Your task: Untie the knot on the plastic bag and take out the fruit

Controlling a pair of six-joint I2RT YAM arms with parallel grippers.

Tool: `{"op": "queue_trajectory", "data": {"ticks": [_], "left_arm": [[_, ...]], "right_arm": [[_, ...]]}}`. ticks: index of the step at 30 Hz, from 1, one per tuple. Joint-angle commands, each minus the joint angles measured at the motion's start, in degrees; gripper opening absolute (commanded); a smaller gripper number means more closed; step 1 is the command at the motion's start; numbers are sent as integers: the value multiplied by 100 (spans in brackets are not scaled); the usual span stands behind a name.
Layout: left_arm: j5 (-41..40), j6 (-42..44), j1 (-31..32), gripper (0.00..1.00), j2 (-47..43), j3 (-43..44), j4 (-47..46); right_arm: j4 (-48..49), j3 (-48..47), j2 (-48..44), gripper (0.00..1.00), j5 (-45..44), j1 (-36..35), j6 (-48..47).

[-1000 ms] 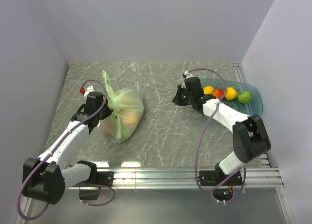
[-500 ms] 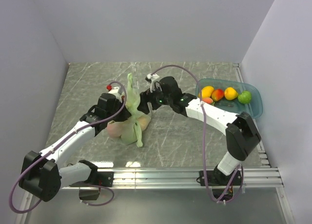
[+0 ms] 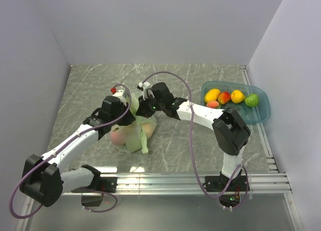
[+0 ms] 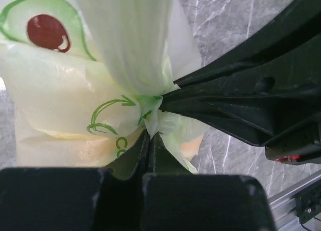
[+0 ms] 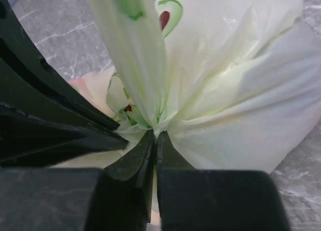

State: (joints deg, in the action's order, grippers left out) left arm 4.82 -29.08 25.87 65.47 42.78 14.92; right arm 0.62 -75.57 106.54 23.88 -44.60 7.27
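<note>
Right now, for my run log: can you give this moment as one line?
stage: untying | left claw: shut on knot | right claw: shut on knot | plastic bag: tied, on table

One plastic bag (image 3: pixel 131 135), one tray (image 3: pixel 264 113), five loose fruits (image 3: pixel 237 96) on it — two robot arms (image 3: pixel 75 140).

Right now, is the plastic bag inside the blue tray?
No, the plastic bag sits well left of the blue tray, apart from it.
</note>
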Motion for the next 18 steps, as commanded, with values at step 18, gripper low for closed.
{"op": "queue_trajectory", "data": {"ticks": [18], "left_arm": [[-341,-853,-1786,1,-17,10,397]], "right_arm": [[465,2695,-2530,0,-6,1814,1066]]}}
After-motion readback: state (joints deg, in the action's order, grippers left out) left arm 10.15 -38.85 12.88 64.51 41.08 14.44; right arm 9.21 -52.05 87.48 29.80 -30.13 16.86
